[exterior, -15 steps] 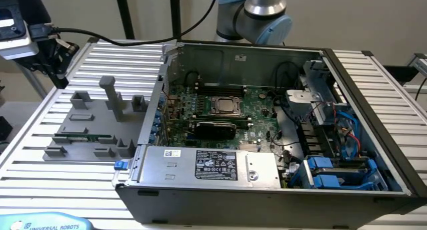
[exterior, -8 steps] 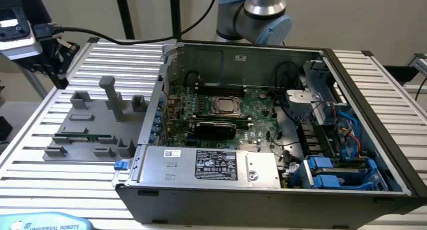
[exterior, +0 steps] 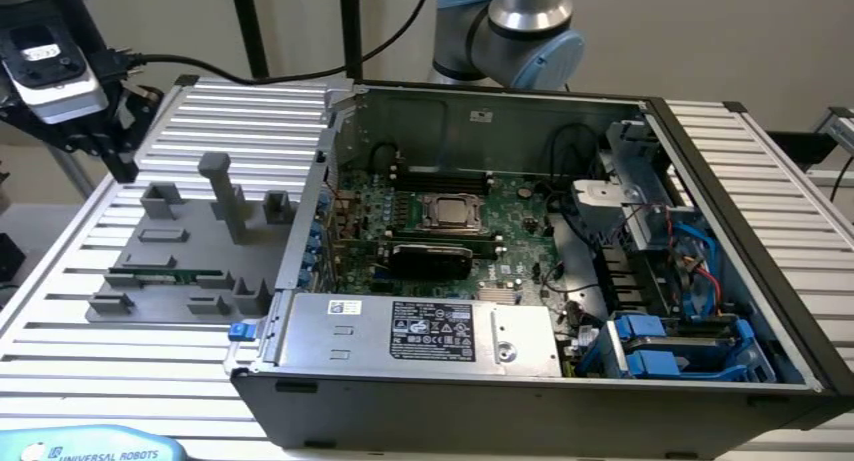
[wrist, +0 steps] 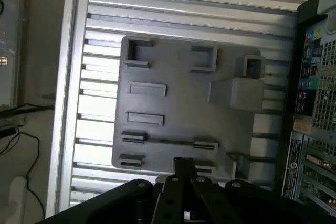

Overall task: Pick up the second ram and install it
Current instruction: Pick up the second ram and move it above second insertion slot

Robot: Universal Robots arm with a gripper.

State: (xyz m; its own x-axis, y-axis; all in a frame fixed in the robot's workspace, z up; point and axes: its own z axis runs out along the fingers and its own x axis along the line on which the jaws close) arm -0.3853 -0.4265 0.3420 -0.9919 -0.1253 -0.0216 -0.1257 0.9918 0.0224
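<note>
My jaws (exterior: pixel 118 156) are pressed together and hold nothing. The second ram (exterior: pixel 167 276) stands on its long edge in the grey tray (exterior: pixel 187 231) on the counter (exterior: pixel 80 341). It is below my jaws and well apart from them.

I think the job now is getting to the ram. To do it well, I should line my jaws up across the thin stick, hold them apart, and come straight down between its two holders.

From my wrist, the ram (wrist: pixel 173 141) is just a thin dark line, and its ends hide in the holders. My own black parts cover the tray edge nearest me. Past the tray is the open computer box (exterior: pixel 747 231). I cannot make out its ram slots.
</note>
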